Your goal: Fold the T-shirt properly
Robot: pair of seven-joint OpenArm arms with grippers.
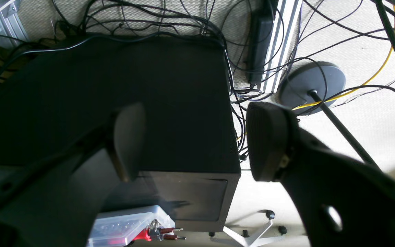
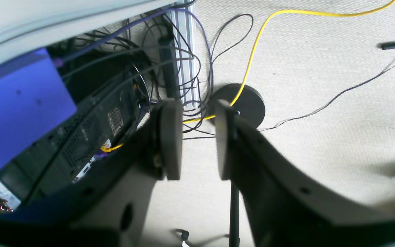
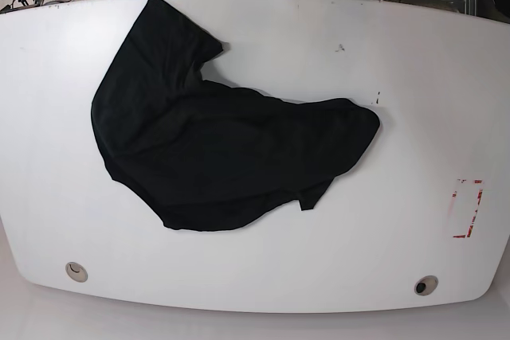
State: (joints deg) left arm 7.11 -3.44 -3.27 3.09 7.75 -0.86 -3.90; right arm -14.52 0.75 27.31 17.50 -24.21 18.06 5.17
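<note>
The black T-shirt (image 3: 223,157) lies crumpled and spread on the left and middle of the white table (image 3: 414,53), one part reaching toward the far left edge. Neither arm shows in the base view. In the left wrist view my left gripper (image 1: 199,142) hangs over the floor beside a black case, jaws wide open and empty. The right wrist view has my right gripper (image 2: 197,140) above carpet and cables, its pads (image 2: 171,137) a narrow gap apart with nothing between them.
A red-outlined rectangle (image 3: 466,209) marks the table's right side, and two small round holes (image 3: 76,271) sit near the front edge. Below are a black case (image 1: 149,103), tangled cables, an aluminium post (image 1: 279,44), a round stand base (image 2: 249,103) and a yellow cable.
</note>
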